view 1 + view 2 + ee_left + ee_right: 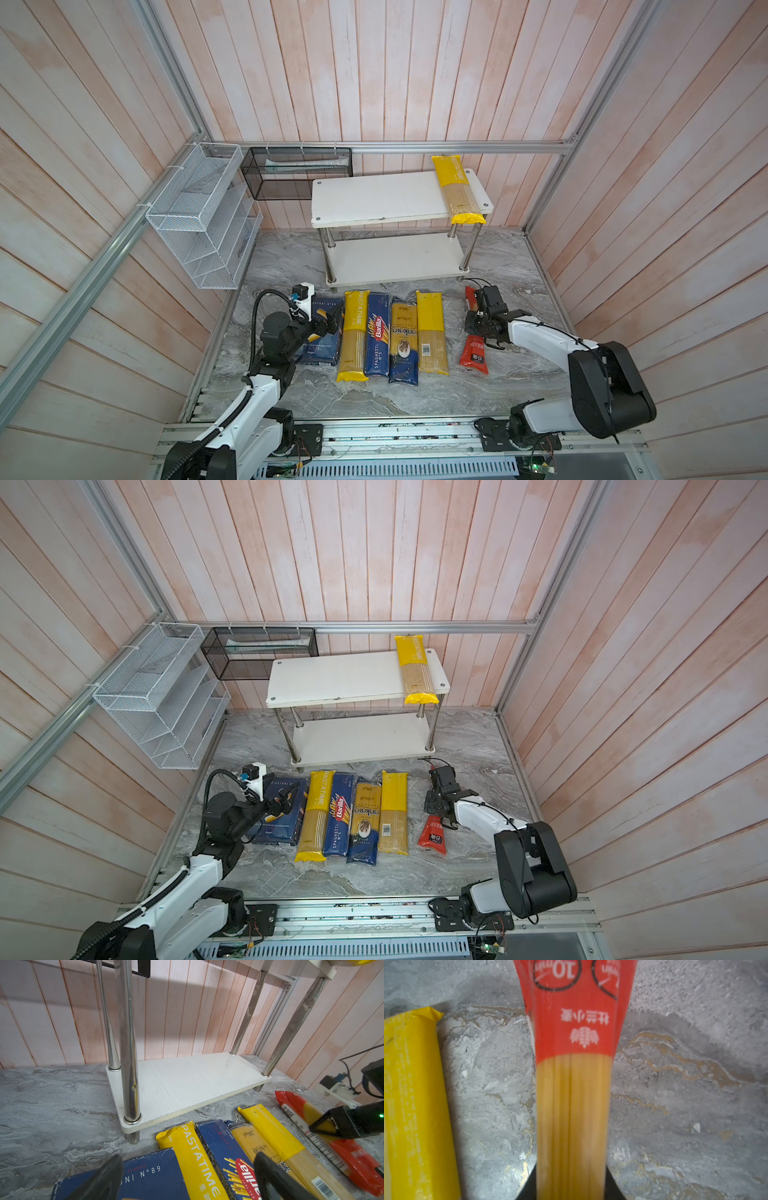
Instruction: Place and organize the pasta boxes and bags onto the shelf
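In both top views a yellow bag [457,189] lies across the right end of the top board of the shelf [374,199], and the right claw [480,332] sits over the red bag [473,357] on the table [415,395]. The left wrist view shows the left claw [188,1157] wide open and empty above the wide blue box [149,1178]. The right wrist view shows the right claw's fingers [529,1188] closed on the sides of the red bag.

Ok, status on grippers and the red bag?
Right gripper shut on red bag, bag low on table. Left gripper open over wide Barilla box. Yellow bag on shelf top; nothing blocking.
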### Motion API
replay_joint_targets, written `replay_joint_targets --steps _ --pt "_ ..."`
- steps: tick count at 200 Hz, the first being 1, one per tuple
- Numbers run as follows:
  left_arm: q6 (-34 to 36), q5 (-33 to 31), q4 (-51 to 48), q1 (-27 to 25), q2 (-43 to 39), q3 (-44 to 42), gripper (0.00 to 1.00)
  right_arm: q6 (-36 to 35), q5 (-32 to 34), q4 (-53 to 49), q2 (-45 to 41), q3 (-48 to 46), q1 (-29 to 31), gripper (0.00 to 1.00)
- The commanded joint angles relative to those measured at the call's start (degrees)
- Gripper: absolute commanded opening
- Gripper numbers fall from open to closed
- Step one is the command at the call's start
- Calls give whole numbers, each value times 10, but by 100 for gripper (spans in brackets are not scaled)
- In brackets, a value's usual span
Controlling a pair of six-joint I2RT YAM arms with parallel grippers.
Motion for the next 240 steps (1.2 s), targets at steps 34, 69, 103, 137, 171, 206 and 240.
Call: replay_joint_targets --steps 34,69,103,137,171,206,240 --pt "-1 -3 10 -1 4 -3 100 9 -7 -23 -78 -4 -16 0" --pt "-1 -3 10 -1 2 -3 100 13 -22 -22 -115 -9 -24 0" --pt "-1 -3 10 -1 2 -3 100 15 -37 -4 -130 -11 -27 0" --pt "-1 -4 11 -1 1 -5 100 1 -42 -26 -134 18 -29 0" --pt "-1 -3 10 -1 3 -3 100 7 -54 -22 -160 13 -29 0" --pt "-1 -3 10 -1 2 -3 100 5 -58 -16 -188 10 -29 0" --pt "-1 -3 10 -1 3 -2 100 -18 -74 -42 -217 34 -29 0"
